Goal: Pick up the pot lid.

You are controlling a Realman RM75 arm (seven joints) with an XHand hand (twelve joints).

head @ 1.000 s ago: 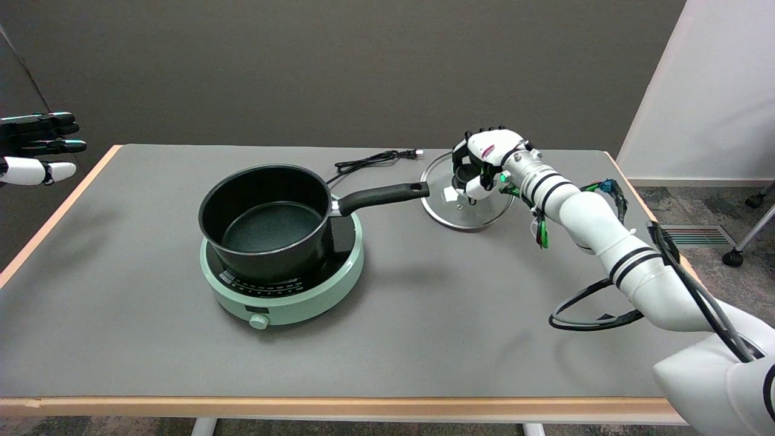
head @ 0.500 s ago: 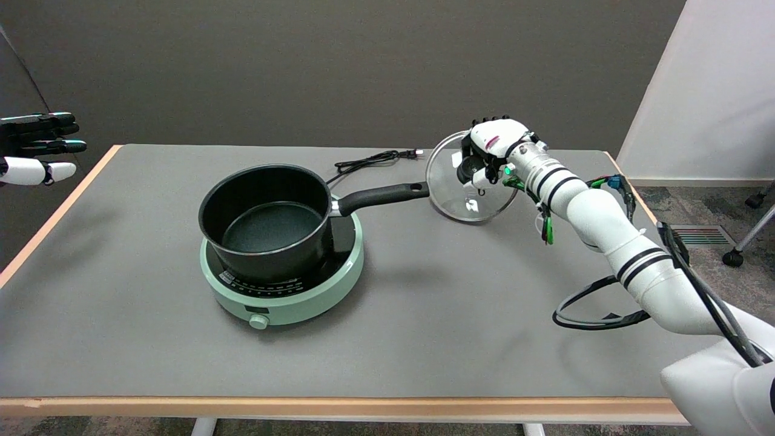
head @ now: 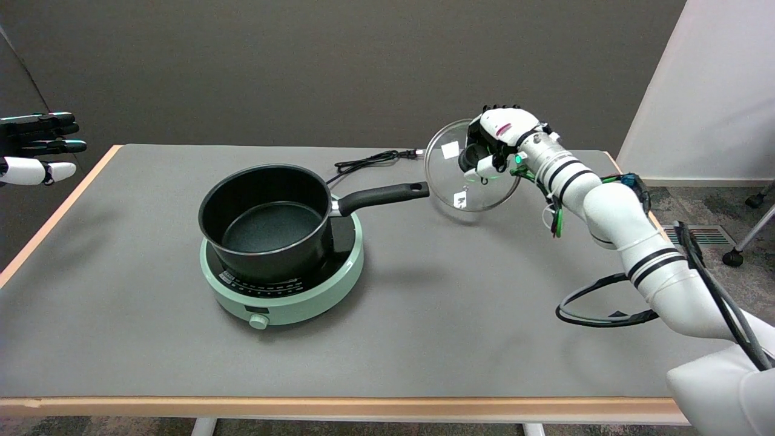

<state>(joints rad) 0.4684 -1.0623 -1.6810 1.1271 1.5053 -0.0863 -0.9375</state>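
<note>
— While we look down across the table (head: 424, 339), what do we see the right hand (head: 496, 142) doing?

— We see it wrapped around the black knob of the pot lid (head: 451, 175), fingers curled in, so it is holding the lid. The glass disc hangs tilted in front of the hand and a little below it, its lower rim just off the table surface, its underside turned toward the pot's side of the scene.

— Where does the lid sit against the other things?

— We find its lower left rim just beside the tip of the pot handle (head: 381, 197), though we cannot tell whether they touch. Two small white labels show on the glass.

— And what lies further out from the hand?

— Well to the hand's left and nearer to us, we see the black pot (head: 266, 221) standing uncovered on the mint-green cooker (head: 284, 303), its handle pointing back toward the hand. A black power cord (head: 372, 160) lies on the table between the pot and the lid, at about the hand's depth. Below the forearm, a loop of black cable (head: 596, 303) hangs over the table's right part.
</note>
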